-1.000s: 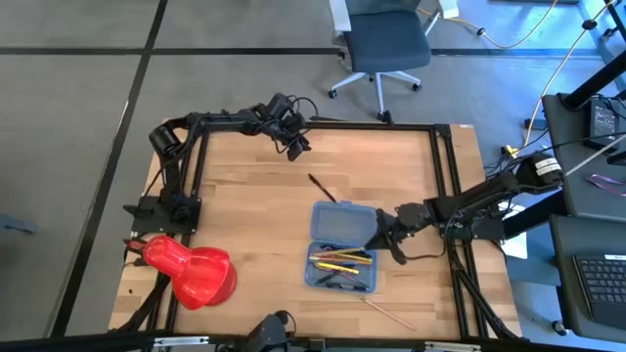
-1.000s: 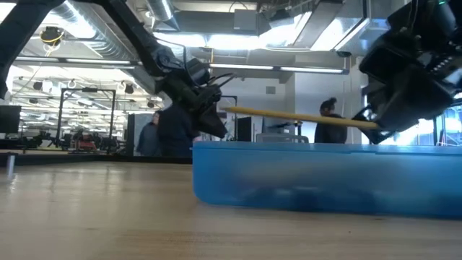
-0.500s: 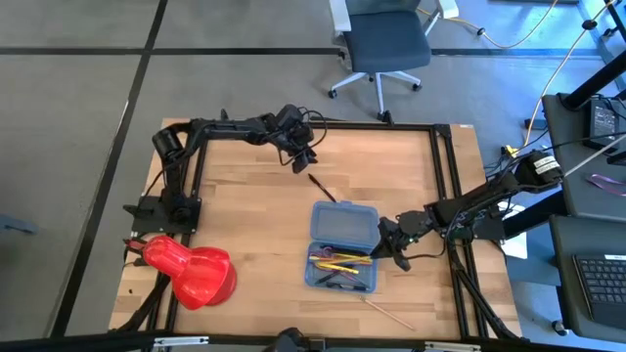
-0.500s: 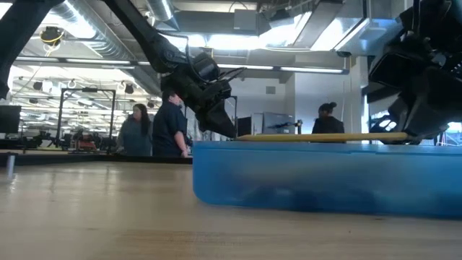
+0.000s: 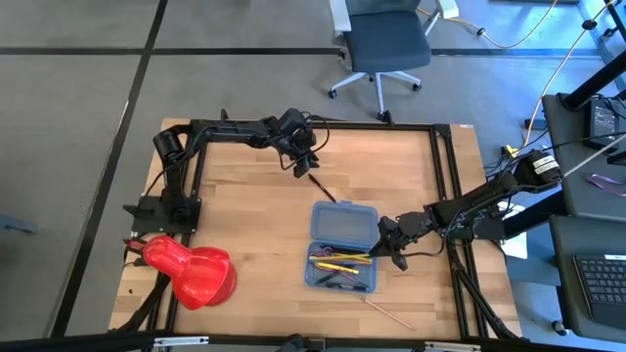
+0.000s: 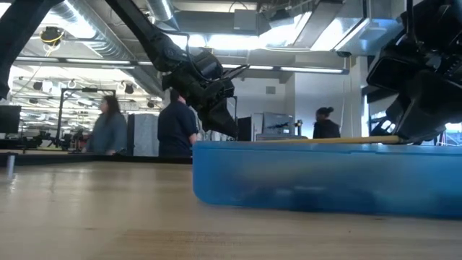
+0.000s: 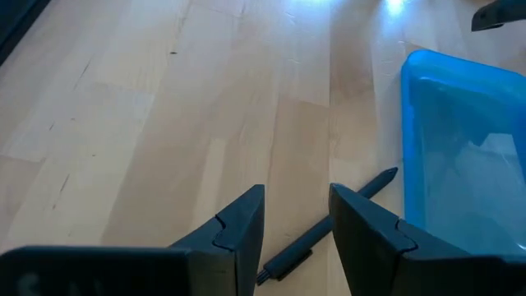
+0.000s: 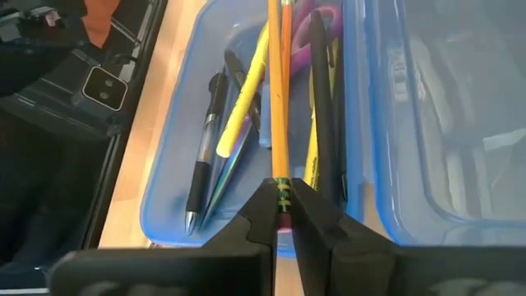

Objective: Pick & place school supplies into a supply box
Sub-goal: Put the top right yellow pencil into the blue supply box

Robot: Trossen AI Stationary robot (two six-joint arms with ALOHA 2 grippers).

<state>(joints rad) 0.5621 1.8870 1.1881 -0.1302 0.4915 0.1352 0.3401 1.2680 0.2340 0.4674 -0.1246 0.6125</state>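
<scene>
- A yellow pencil [image 8: 274,90] is pinched at its end by the right tool [image 8: 281,215], fingers clamped on it, and is held level over the supply box [image 5: 342,244].
- Inside the box's open half, pens and purple scissors [image 8: 316,18] are seen lying lengthwise.
- A black pen [image 7: 325,237] is lying on the desk [image 5: 245,205] just beside the box.
- Above that pen the left tool [image 7: 296,222] is poised, fingers parted, nothing gripped.
- A plain wooden pencil [image 5: 386,312] is left on the desk near the box.
</scene>
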